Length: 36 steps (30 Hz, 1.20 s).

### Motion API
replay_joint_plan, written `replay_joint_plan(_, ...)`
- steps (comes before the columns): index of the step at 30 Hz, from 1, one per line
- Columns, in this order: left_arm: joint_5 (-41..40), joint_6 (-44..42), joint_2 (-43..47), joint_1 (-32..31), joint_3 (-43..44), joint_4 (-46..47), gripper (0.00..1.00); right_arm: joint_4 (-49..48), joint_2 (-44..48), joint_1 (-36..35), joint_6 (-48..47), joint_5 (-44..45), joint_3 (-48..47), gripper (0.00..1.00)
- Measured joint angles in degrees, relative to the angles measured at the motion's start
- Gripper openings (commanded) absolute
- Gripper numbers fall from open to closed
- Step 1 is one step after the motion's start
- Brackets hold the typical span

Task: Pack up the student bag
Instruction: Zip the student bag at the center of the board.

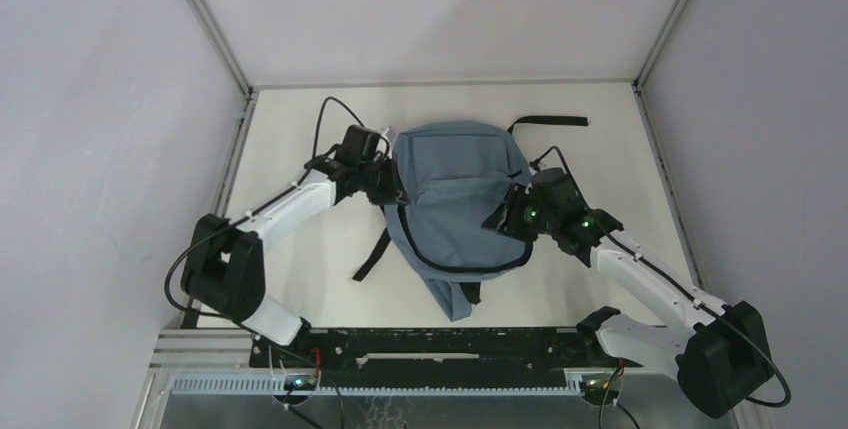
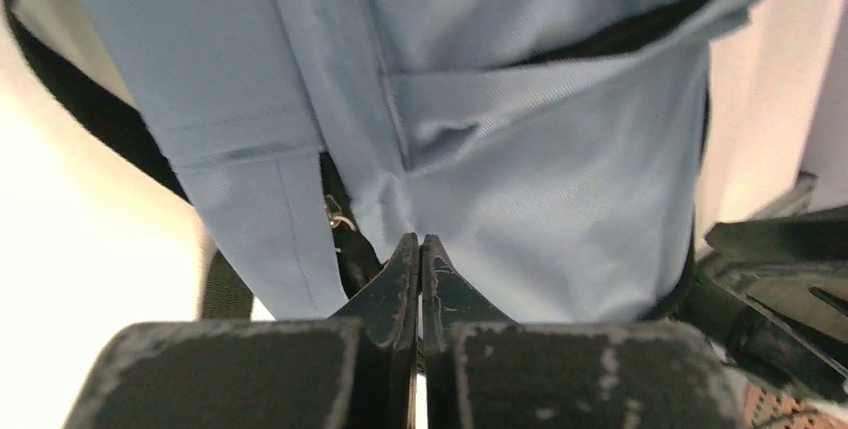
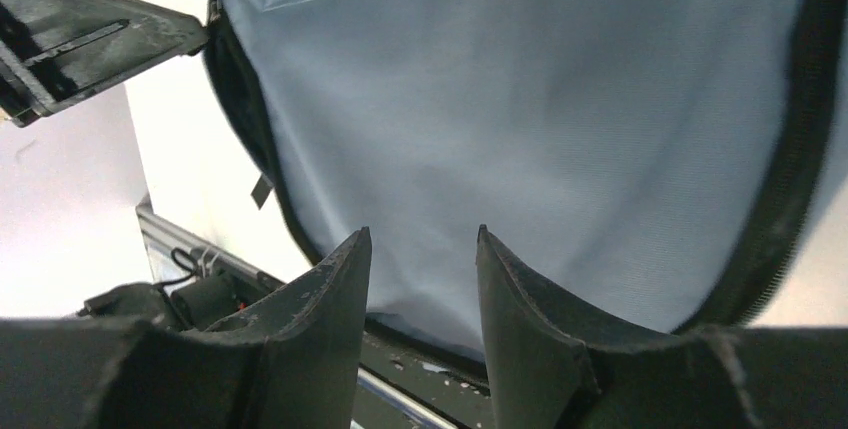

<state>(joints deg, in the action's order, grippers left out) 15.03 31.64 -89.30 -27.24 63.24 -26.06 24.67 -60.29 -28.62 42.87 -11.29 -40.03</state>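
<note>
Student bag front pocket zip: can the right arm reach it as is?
Probably yes. The right gripper hangs open close over the student bag, and the black zip runs bare just beside it; nothing lies between them.

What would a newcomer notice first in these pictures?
The large dusty-blue student bag stands out first, lying in the middle of the white table. The left fingers are pressed shut at the bag's left edge. The right fingers stand apart at its right side.
</note>
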Motion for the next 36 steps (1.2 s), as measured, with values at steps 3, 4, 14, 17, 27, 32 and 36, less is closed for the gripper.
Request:
replay_joint_plan(3,3.3,-0.02,2.91,-0.15,-2.93,1.97,0.0,-2.91,-0.02,-3.26,0.42,0.0,0.0,0.47)
replay_joint_plan(4,4.0,0.02,3.41,-0.17,-3.48,2.4,0.0,-4.55,-0.15,-4.92,0.31,0.33,0.0,0.46)
replay_joint_plan(14,12.48,0.33,3.74,-0.94,-3.82,4.59,0.0,-24.26,-8.63,-13.31,1.18,1.18,-0.15,0.46)
replay_joint_plan(17,14.36,-0.28,4.2,-1.01,-4.46,4.74,0.0,-23.34,-11.32,-10.99,4.2,-1.27,-1.9,0.43)
replay_joint_plan(27,17.62,-0.37,12.72,-1.14,-13.94,10.21,0.0,-19.63,-23.34,-6.05,23.52,-15.1,-5.46,0.42)
replay_joint_plan(32,17.75,-0.37,15.72,-1.14,-16.59,12.98,0.0,-20.46,-28.09,-7.19,30.25,-20.98,-6.78,0.43)
replay_joint_plan(36,18.21,-0.5,15.82,-1.16,-17.38,14.67,0.0,-22.05,-29.18,-7.41,34.25,-23.34,-7.28,0.44)
